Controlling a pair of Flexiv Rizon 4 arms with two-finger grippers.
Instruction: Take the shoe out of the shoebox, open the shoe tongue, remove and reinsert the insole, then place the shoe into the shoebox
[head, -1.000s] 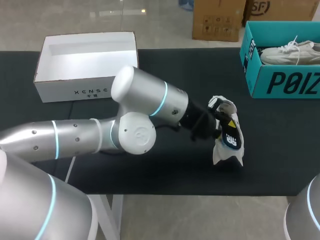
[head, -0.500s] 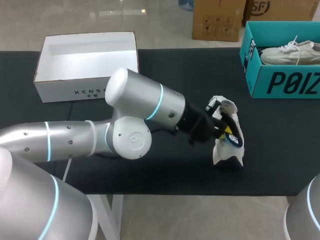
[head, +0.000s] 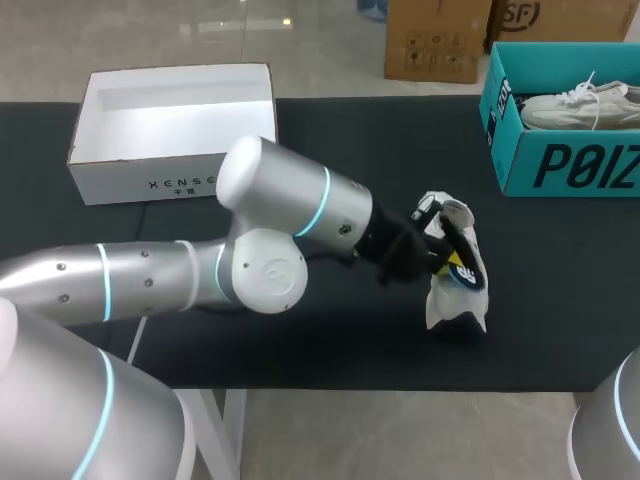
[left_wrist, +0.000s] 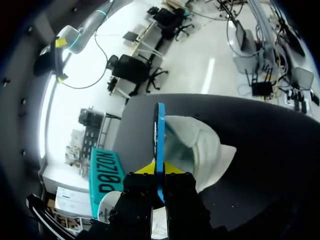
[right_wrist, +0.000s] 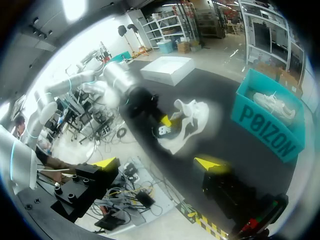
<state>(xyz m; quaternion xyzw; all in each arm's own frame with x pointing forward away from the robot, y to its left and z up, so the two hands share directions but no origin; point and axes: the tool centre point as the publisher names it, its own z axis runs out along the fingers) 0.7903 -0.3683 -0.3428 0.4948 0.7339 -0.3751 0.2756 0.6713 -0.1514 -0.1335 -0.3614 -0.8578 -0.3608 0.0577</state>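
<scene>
Black worktop (head: 330, 130): shoe (head: 455, 300) sits out on it, well apart from the white shoebox (head: 150, 180). My left claw (head: 443, 262) looks clamped on the insole (left_wrist: 159, 140), which is probably thin, floppy and light, so I'd pinch the edge. Left wrist view shows its blue rim between my fingers; head view can't confirm. Right claw (right_wrist: 157, 162) apart, empty.

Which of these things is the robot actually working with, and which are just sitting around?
In use: white shoe, insole pinched in the left gripper, and probably the empty white box.
Lying about, it seems: teal box and the pale shoe inside it.
</scene>
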